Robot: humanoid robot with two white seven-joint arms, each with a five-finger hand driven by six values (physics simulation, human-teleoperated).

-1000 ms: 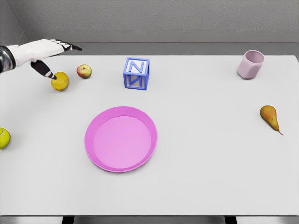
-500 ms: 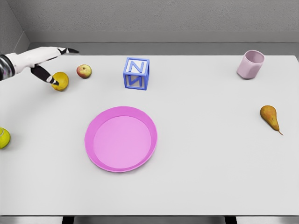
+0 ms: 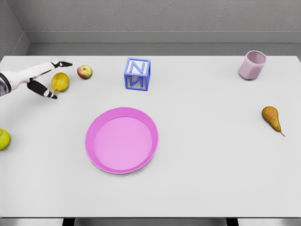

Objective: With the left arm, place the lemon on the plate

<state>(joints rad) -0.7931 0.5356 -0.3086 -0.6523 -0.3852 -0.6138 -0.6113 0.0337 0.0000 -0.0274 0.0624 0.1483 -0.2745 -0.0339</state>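
The yellow lemon (image 3: 61, 81) lies on the white table at the far left. My left hand (image 3: 52, 79) is right beside it on its left, low over the table, fingers spread, with the fingertips (image 3: 66, 64) reaching past the lemon's far side and the thumb (image 3: 43, 92) on its near side. The hand brackets the lemon without closing on it. The pink plate (image 3: 101, 161) lies near the table's centre, well to the right and nearer than the lemon. My right arm is out of view.
A small red-yellow apple (image 3: 84, 71) sits just right of the lemon. A blue letter block (image 3: 137, 74) stands beyond the plate. A pink cup (image 3: 252, 64) is far right, a pear (image 3: 272, 117) at the right, a tennis ball (image 3: 3, 139) at the left edge.
My left hand has dropped lower and drawn back to the left, going from above the lemon to beside it, with thumb and fingers now on either side. The lemon has not moved.
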